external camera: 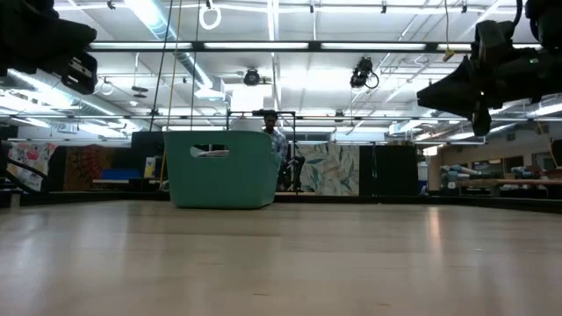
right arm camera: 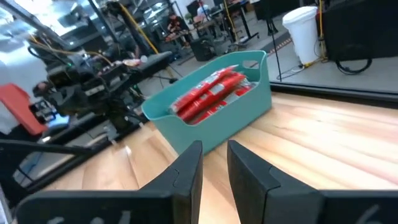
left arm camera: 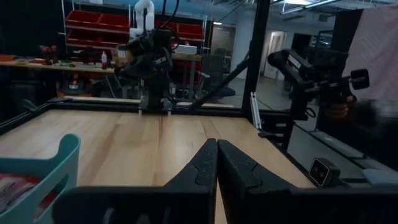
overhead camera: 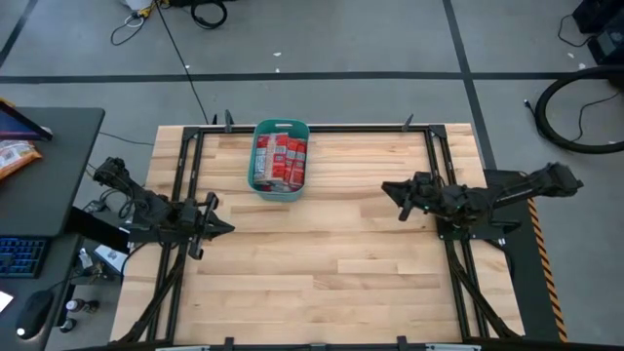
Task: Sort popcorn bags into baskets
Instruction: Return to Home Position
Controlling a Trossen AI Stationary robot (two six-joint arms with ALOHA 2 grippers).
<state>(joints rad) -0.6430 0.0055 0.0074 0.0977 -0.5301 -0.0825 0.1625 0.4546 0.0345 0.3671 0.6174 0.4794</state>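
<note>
The teal basket [overhead camera: 280, 158] stands near the table's far edge, left of the middle, and several red popcorn bags [overhead camera: 282, 159] stand packed side by side inside it. The right wrist view shows the basket [right arm camera: 211, 109] with the bags [right arm camera: 208, 93] down inside it. Only a corner of the basket [left arm camera: 43, 171] shows in the left wrist view. My left gripper [overhead camera: 226, 229] hovers over the table's left side, shut and empty. My right gripper [overhead camera: 387, 189] hovers over the right side, its fingers a small gap apart [right arm camera: 214, 165], holding nothing.
Black frame rails [overhead camera: 185, 175] run along the table's left, right and far sides. A desk with a keyboard and an orange-and-white packet [overhead camera: 15, 156] stands off the left edge. Bare wood [overhead camera: 322, 263] fills the middle and near part of the table.
</note>
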